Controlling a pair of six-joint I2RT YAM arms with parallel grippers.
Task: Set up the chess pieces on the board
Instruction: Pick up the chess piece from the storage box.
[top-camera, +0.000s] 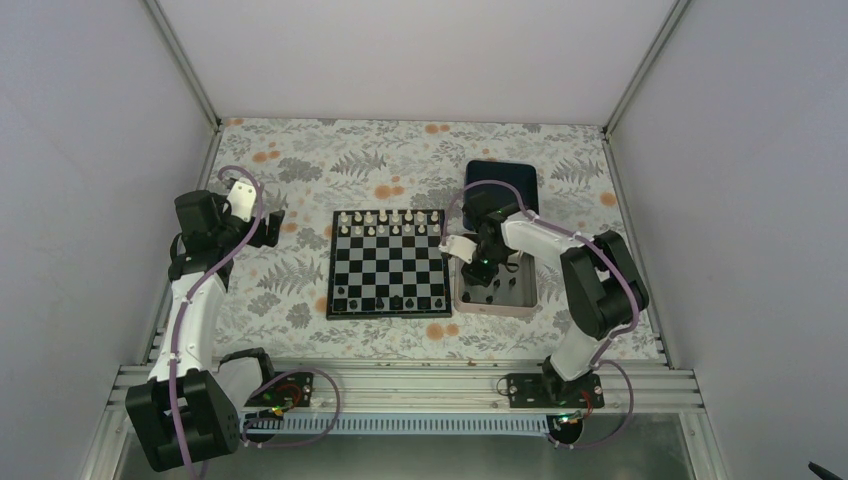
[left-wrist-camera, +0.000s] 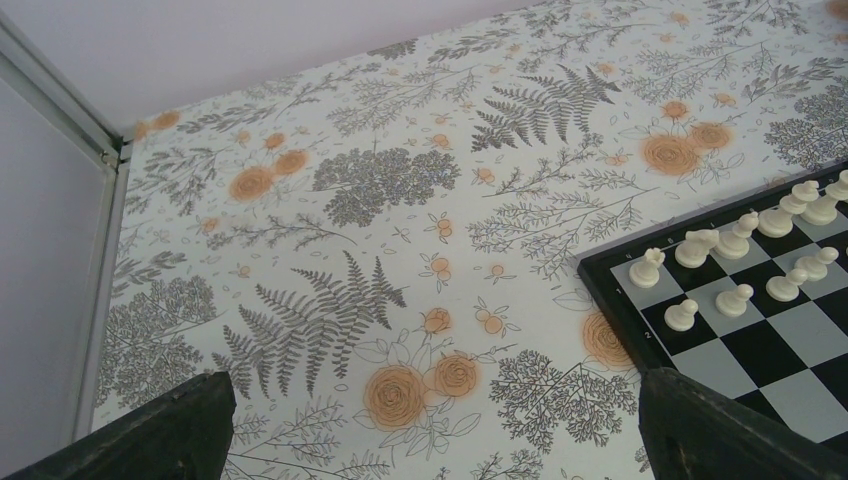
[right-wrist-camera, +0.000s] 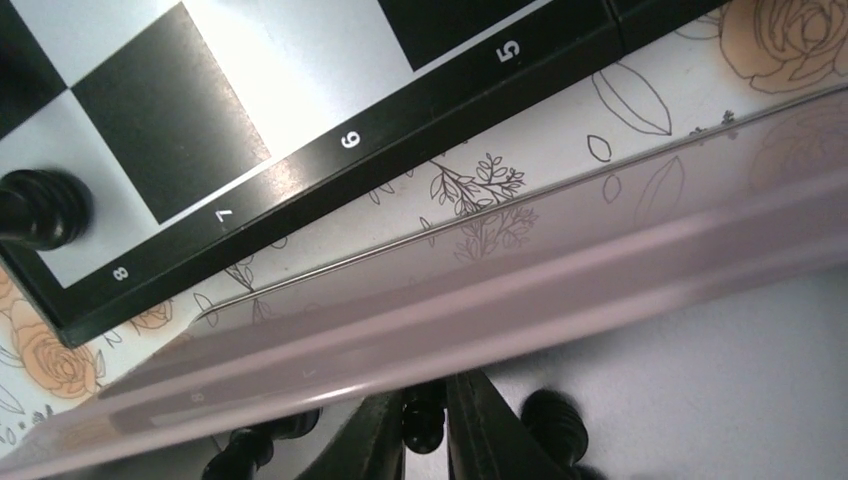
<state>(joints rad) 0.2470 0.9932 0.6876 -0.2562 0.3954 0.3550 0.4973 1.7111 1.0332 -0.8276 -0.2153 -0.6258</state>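
The board (top-camera: 388, 263) lies mid-table, white pieces on its far two rows and a few black chess pieces (top-camera: 398, 301) on its near row. My right gripper (top-camera: 486, 280) reaches down into the silver tray (top-camera: 495, 309) right of the board. In the right wrist view its fingers are shut on a black chess piece (right-wrist-camera: 424, 420) inside the tray, with other black pieces (right-wrist-camera: 552, 420) lying beside it. One black piece (right-wrist-camera: 40, 208) stands on the board's corner square. My left gripper (top-camera: 272, 226) is open and empty above the cloth, left of the board's far corner (left-wrist-camera: 640, 300).
A dark blue square tray (top-camera: 502, 183) sits behind the silver tray. The silver tray's rim (right-wrist-camera: 480, 290) runs between my right gripper and the board edge. Grey walls enclose the table on three sides. The floral cloth (left-wrist-camera: 400, 250) covers the table.
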